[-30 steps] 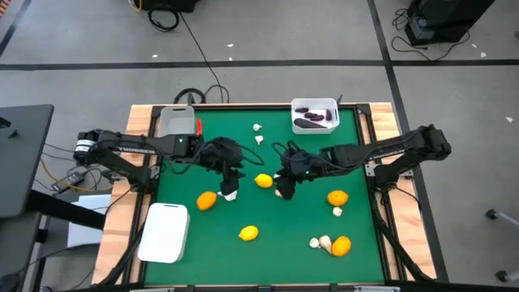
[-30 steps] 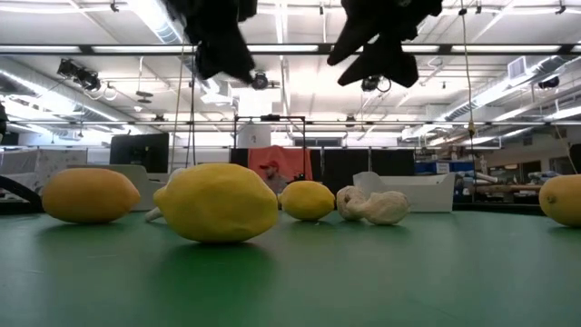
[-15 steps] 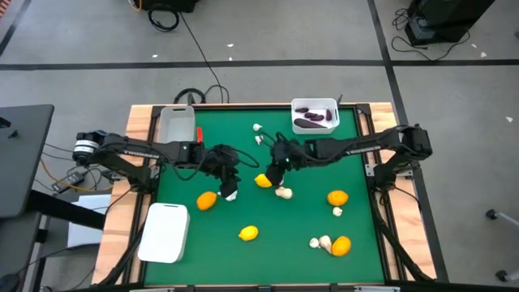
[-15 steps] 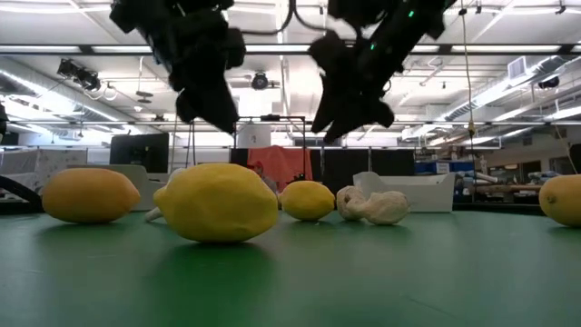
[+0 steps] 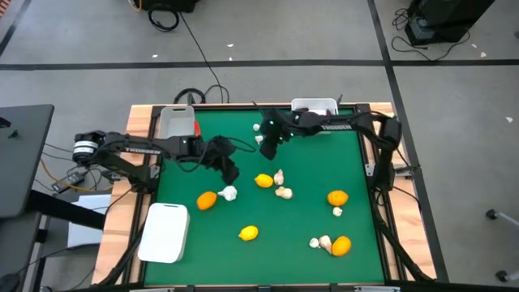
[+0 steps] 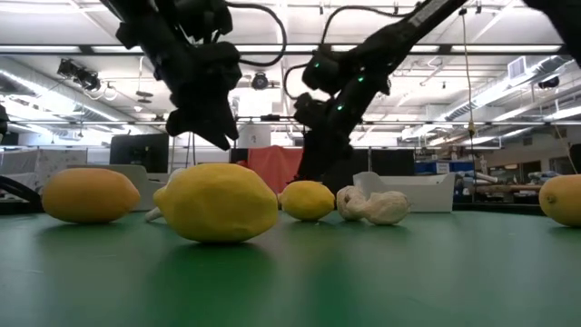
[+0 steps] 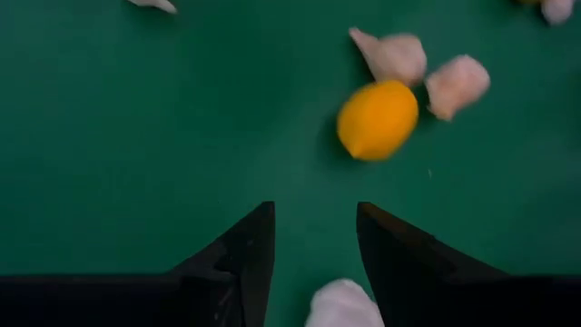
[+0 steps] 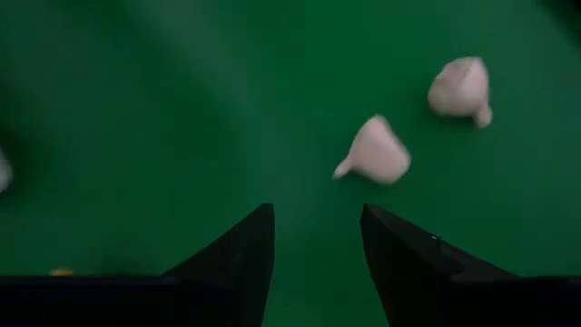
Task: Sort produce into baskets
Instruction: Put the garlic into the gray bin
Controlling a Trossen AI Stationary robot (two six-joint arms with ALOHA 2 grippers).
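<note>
Baskets sit at the table's edges: we see a greyish one at the far left corner, a white one overhanging the near left edge, and another white one at the far edge, its contents hidden by the right arm. Lemons, oranges and garlic bulbs lie scattered mid-table. The left gripper and the right gripper both hang spread and empty.

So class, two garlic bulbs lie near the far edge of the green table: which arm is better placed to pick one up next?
Right. The right gripper hovers open beside the two garlic bulbs, both showing just ahead of its fingers. The left gripper sits mid-table, above a different bulb.
</note>
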